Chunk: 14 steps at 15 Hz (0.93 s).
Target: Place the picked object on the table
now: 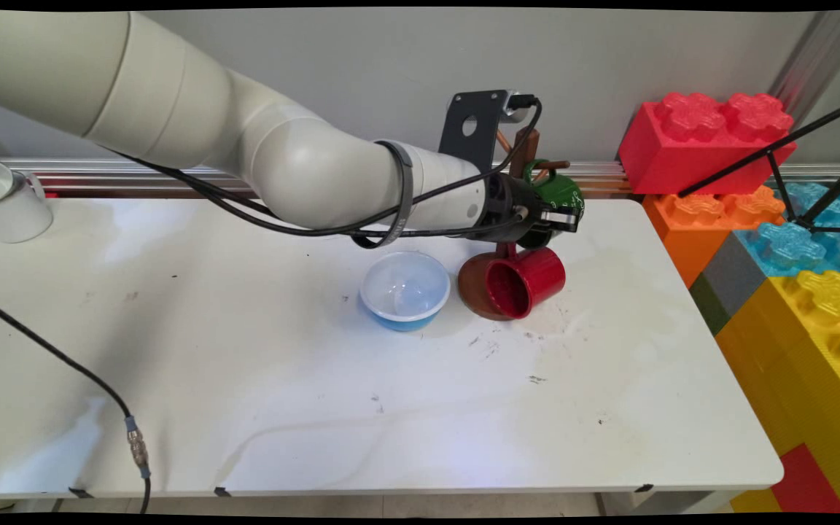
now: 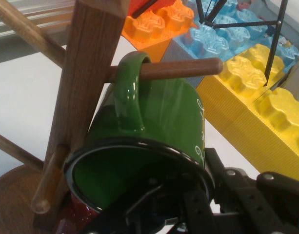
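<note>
At the back of the white surface (image 1: 318, 379): one wooden mug tree with a round base (image 1: 472, 284), two mugs on it, one bowl beside it, one white mug far left. Counts: one green enamel mug with a black rim (image 2: 159, 126), one red glossy mug (image 1: 526, 281), one light blue plastic bowl with a white inside (image 1: 405, 289), one white mug (image 1: 4, 198).

Black two-finger pincer (image 1: 564, 217) is right at the green mug, reaching in from the left at the height of the tree's upper pegs. Hand view: one black finger reaches inside the mug's mouth, linkage runs along the outside, so the rim wall sits between the fingers. Cannot tell whether they actually clamp it.

Green mug hangs by its loop handle on a round wooden peg (image 2: 188, 69), body tilted, mouth facing the hand camera, white lettering on its side, glossy finish.

Red mug sits lower on the tree, on its side, mouth toward the camera. Bowl stands upright just left of the base. Stacked big toy bricks (image 1: 792, 255) fill the right edge.
</note>
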Available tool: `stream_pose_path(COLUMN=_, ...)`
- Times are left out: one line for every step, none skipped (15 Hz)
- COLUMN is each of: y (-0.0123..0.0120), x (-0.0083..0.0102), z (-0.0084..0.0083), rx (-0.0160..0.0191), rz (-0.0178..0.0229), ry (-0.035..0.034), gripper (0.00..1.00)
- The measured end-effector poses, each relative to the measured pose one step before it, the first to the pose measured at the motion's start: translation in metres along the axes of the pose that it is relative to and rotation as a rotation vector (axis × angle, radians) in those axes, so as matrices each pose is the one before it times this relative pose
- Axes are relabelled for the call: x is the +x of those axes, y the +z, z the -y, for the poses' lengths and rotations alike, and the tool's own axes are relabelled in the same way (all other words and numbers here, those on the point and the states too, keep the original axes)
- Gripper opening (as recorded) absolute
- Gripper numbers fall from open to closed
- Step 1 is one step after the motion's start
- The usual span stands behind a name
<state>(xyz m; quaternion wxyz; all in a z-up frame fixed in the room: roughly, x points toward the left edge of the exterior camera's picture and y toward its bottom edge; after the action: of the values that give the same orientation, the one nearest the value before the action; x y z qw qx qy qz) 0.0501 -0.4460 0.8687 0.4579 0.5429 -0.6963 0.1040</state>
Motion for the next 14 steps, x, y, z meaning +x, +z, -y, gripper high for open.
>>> stream_pose_path(y=-0.00119, x=0.00016, z=0.00023, rx=-0.00253, rz=-0.00099, ry=0.00089, gripper=0.0)
stream_pose_path(y=-0.00094, x=0.00034, z=0.00018, rx=-0.00241, rz=-0.00123, ry=0.00139, gripper=0.0)
stream_pose_path(y=-0.00121, x=0.00045, z=0.00027, rx=-0.00292, rz=-0.0018, ry=0.00185, gripper=0.0)
stream_pose_path(y=-0.00098, x=0.00075, z=-0.00004, rx=-0.00399, rz=-0.00199, ry=0.00262, gripper=0.0)
stream_pose_path(y=-0.00107, x=0.00027, z=-0.0006, rx=-0.00372, rz=-0.00161, ry=0.00239, gripper=0.0)
stream_pose_path(y=-0.00055, x=0.0004, z=-0.00027, rx=-0.00287, rz=-0.00095, ry=0.00156, gripper=0.0)
stream_pose_path(y=-0.00102, x=0.00065, z=-0.00028, rx=-0.00371, rz=-0.00192, ry=0.002, gripper=0.0)
stream_pose_path(y=-0.00055, x=0.00051, z=-0.00032, rx=-0.00282, rz=-0.00121, ry=0.00153, gripper=0.0)
stream_pose_path(y=-0.00067, x=0.00074, z=-0.00063, rx=-0.00475, rz=-0.00146, ry=0.00227, gripper=0.0)
stream_pose_path(y=-0.00088, x=0.00093, z=-0.0009, rx=-0.00544, rz=-0.0022, ry=0.0023, gripper=0.0)
stream_pose_path(y=-0.00072, x=0.0008, z=-0.0009, rx=-0.00576, rz=-0.00172, ry=0.00229, gripper=0.0)
stream_pose_path(y=-0.00075, x=0.00067, z=-0.0006, rx=-0.00438, rz=-0.00182, ry=0.00172, gripper=0.0)
stream_pose_path(y=-0.0005, x=0.00084, z=-0.00092, rx=-0.00543, rz=-0.00175, ry=0.00241, gripper=0.0)
stream_pose_path(y=-0.00057, x=0.00079, z=-0.00069, rx=-0.00472, rz=-0.00196, ry=0.0022, gripper=0.0)
